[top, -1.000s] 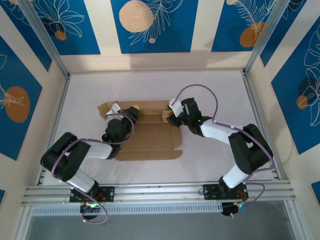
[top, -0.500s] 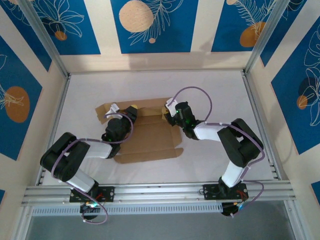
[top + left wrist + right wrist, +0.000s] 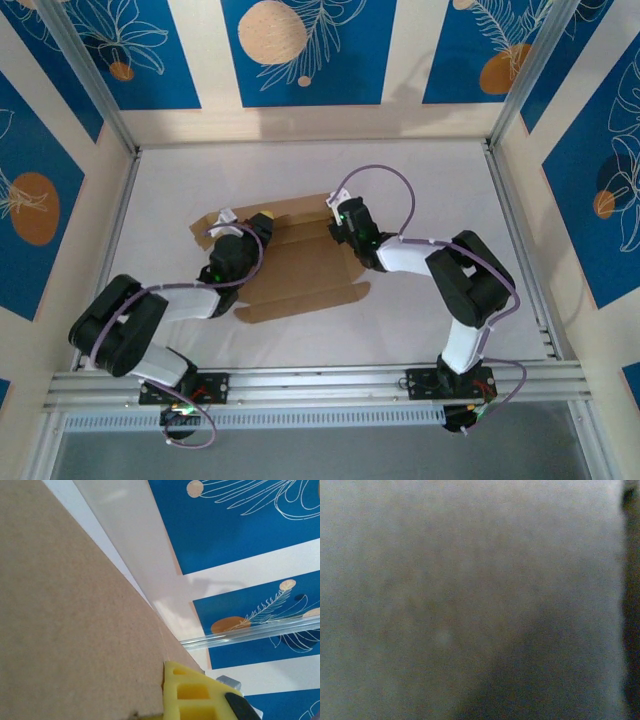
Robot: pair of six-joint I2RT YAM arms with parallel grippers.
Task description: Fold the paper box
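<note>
White worktop (image 3: 430,180) is seen carrying a flat brown cardboard die-cut box (image 3: 300,275) at frame centre. Its upper-left flap is clamped by the left claw (image 3: 260,228). The right claw (image 3: 338,222) is set at the upper-right edge; its state cannot be told.

You'll find no readable text, label or number: the paper box (image 3: 300,272) is plain brown, the wall panels (image 3: 330,60) carry leaf and circle drawings, and the right wrist view seems too blurred to tell.
</note>
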